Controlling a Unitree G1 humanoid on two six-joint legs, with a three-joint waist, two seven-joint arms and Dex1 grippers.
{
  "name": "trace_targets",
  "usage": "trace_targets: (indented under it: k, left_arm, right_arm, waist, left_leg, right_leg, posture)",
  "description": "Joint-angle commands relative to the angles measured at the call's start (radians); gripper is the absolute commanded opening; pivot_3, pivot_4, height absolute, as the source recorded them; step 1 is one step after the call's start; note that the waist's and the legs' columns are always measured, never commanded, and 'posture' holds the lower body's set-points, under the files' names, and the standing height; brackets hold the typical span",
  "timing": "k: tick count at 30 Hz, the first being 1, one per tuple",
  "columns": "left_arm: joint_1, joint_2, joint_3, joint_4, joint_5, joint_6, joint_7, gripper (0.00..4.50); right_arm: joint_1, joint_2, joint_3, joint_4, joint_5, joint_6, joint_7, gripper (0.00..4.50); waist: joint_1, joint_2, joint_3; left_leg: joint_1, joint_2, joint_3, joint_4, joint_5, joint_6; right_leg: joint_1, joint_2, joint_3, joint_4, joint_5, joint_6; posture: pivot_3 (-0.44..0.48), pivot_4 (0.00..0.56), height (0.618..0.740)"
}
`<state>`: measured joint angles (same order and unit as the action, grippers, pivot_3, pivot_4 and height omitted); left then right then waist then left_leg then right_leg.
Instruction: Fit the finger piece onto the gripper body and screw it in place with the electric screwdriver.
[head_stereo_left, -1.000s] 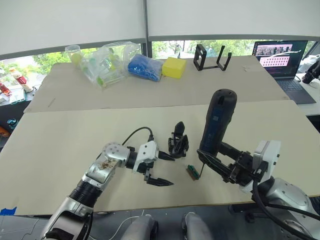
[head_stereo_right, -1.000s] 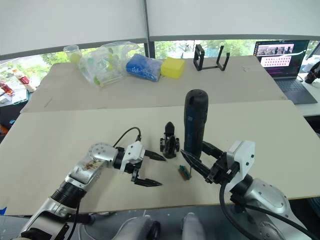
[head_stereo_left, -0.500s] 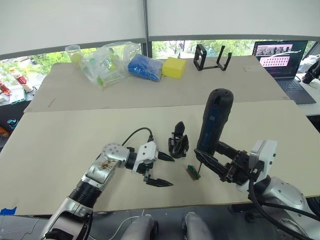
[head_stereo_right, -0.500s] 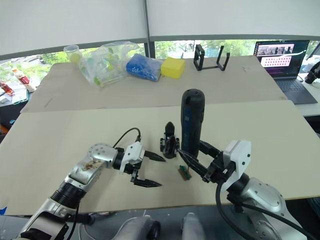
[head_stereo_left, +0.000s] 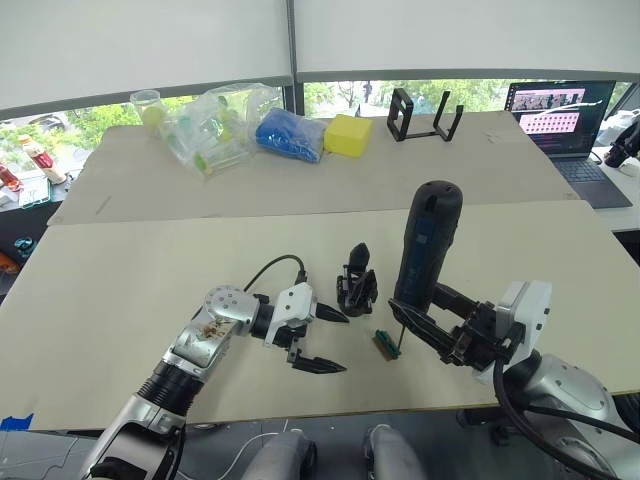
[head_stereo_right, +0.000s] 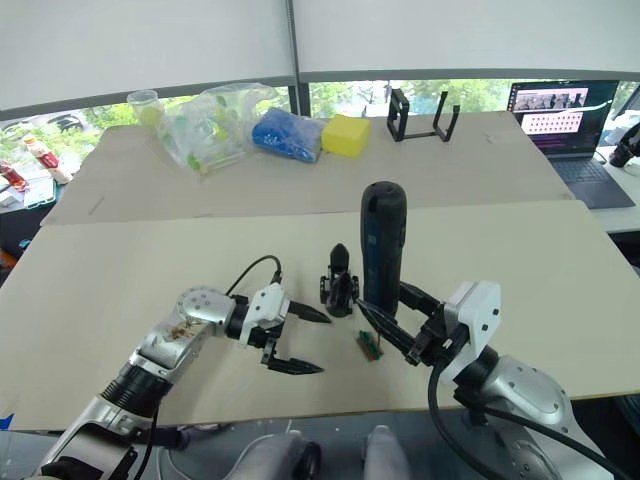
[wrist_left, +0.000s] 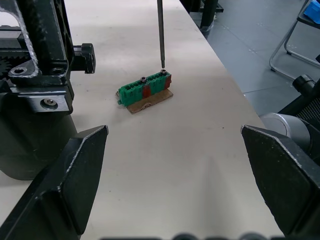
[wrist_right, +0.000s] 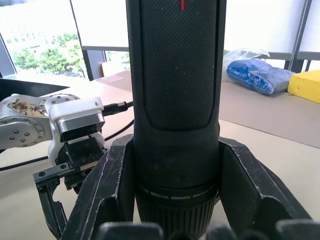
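Nearest the robot, the right gripper (head_stereo_left: 440, 325) is clamped round the lower barrel of the screwdriver (head_stereo_left: 424, 252), holding it near upright, top leaning slightly toward 1 o'clock; both fingers press the barrel in the right wrist view. Its thin bit (wrist_left: 160, 31) comes down onto the top of a small green block (wrist_left: 146, 88) on the table (head_stereo_left: 120, 290), tip touching or just above a screw head at one end, can't tell which. The left gripper (head_stereo_left: 322, 338) sits at about 9 o'clock of the block, near it, fingers spread wide and empty, touching nothing, tips pointing toward 3 o'clock. Just beyond, at about 11 o'clock of the block and 1 o'clock of the left gripper, the gripper body (head_stereo_left: 356, 288) stands on the table with one pointed finger sticking up; long axis vertical. Left gripper is the nearer one to it, just beside. No separate finger piece can be made out. Judged: the bit is picking up a screw from the block, and the next move would carry the driver toward 11 o'clock to the body. Far, at 12 o'clock on the back table: plastic bags (head_stereo_left: 215, 125), blue bag (head_stereo_left: 289, 134), yellow block (head_stereo_left: 347, 134), black frame stand (head_stereo_left: 424, 115), laptop (head_stereo_left: 565, 120) at 2 o'clock.
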<state>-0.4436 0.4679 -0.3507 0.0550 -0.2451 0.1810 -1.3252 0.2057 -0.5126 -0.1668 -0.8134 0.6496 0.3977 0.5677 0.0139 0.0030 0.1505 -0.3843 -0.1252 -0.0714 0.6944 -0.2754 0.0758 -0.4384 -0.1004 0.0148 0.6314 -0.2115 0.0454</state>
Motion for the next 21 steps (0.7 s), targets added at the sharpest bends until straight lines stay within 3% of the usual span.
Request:
trace_targets:
  k: [1,21]
  left_arm:
    - [-0.006,0.002,0.014,-0.022,-0.015,-0.009,-0.002,4.50]
    - [-0.007,-0.001,0.014,-0.022,-0.014,-0.011,0.003,4.50]
  right_arm:
    - [-0.021,0.008,-0.007,-0.032,0.010,-0.049,0.007,1.91]
    - [-0.014,0.010,-0.006,-0.027,0.006,-0.050,0.020,1.91]
  waist:
    - [0.000,0.000,0.000]
    - [0.000,0.000,0.000]
  left_leg:
    - [0.000,0.000,0.000,0.000,0.000,0.000]
    - [0.000,0.000,0.000,0.000,0.000,0.000]
  right_leg:
    - [0.000,0.000,0.000,0.000,0.000,0.000]
    - [0.000,0.000,0.000,0.000,0.000,0.000]
  posture:
    - [0.000,0.150,0.740]
    - [0.000,0.150,0.740]
